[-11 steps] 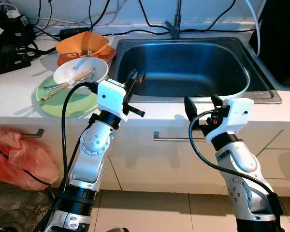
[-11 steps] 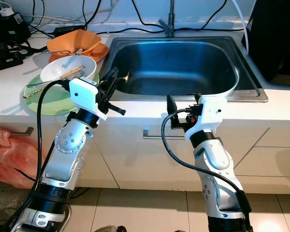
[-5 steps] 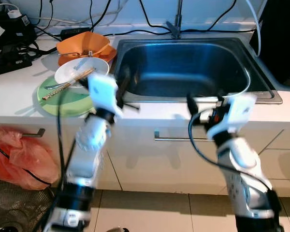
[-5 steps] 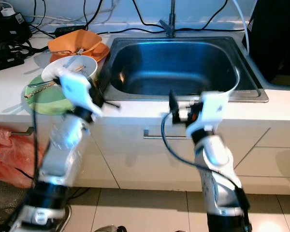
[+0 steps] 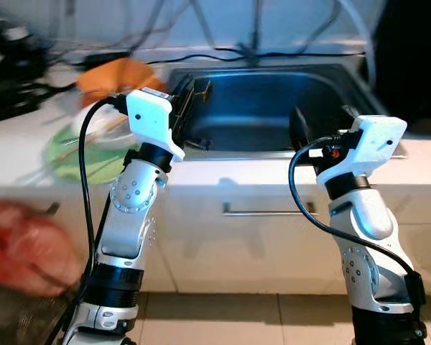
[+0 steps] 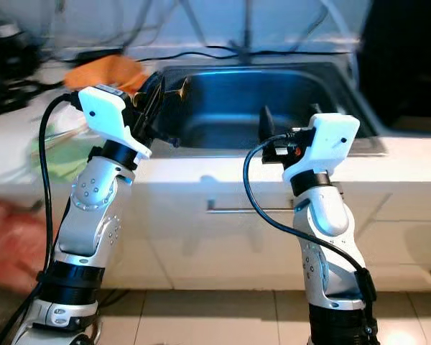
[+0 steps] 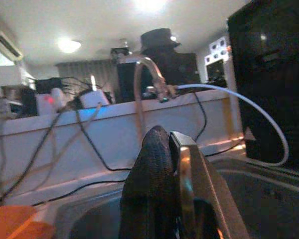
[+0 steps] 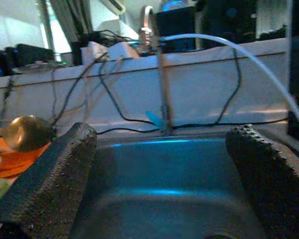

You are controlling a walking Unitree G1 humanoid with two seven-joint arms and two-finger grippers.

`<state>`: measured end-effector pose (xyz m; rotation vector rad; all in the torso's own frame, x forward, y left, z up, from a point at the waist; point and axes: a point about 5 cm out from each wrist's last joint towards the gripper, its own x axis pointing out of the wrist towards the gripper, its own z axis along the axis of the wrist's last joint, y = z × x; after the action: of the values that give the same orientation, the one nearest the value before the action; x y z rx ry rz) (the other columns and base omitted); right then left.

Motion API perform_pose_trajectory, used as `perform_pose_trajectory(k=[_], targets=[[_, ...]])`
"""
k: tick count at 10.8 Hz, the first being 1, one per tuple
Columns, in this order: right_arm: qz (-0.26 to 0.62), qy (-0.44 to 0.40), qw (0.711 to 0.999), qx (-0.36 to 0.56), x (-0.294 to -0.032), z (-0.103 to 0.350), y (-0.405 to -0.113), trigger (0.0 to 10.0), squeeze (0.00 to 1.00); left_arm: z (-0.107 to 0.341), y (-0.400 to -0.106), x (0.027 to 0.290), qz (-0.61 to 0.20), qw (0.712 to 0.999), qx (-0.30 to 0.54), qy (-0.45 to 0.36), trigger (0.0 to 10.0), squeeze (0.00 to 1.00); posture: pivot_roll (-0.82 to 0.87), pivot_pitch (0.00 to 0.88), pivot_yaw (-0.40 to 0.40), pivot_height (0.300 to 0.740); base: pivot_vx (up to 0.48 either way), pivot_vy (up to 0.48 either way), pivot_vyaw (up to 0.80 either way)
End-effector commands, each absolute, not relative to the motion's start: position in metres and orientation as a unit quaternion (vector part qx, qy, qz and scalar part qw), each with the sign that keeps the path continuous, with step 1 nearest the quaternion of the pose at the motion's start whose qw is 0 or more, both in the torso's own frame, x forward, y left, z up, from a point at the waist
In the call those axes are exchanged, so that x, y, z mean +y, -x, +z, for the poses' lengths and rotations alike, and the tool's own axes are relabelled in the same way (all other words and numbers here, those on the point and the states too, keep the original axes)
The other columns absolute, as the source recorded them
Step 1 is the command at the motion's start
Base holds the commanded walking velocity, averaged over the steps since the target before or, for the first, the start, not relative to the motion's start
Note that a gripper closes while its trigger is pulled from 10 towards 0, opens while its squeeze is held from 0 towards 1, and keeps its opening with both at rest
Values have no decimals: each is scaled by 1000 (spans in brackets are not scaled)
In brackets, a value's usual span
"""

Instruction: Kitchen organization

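Left end effector [image 5: 194, 90] has lifted spoon [image 6: 178, 89] over sink [image 5: 273, 108].

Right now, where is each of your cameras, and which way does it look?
Left eye: on my head, looking down at the sink; both arms show.
Right eye: beside it, same scene; the left gripper holds a spoon.
Left wrist: on my left arm, looking along its shut fingers at the tap.
Right wrist: on my right arm, looking between its open fingers into the sink.
Both wrist views share the tap and the sink.
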<state>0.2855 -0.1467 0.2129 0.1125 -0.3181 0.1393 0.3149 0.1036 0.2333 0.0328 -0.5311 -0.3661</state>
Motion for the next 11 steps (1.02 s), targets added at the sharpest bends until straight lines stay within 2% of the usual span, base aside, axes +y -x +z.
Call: perform_pose_trajectory(k=[1,8,11], targets=[[68,-54,983,-165,-146,217,-285,10000,188,234,-313,105,-178,948,-263,-20,0,0,-3,41,78,740,409,0,0],[69,-51,985,-151,-146,210,-283,10000,184,229,-312,103,-182,951,-248,-16,0,0,-6,50,78,740,409,0,0],[70,-51,985,-147,-145,208,-282,10000,180,227,-312,104,-180,953,-243,-23,0,0,-3,53,80,740,0,0,0]])
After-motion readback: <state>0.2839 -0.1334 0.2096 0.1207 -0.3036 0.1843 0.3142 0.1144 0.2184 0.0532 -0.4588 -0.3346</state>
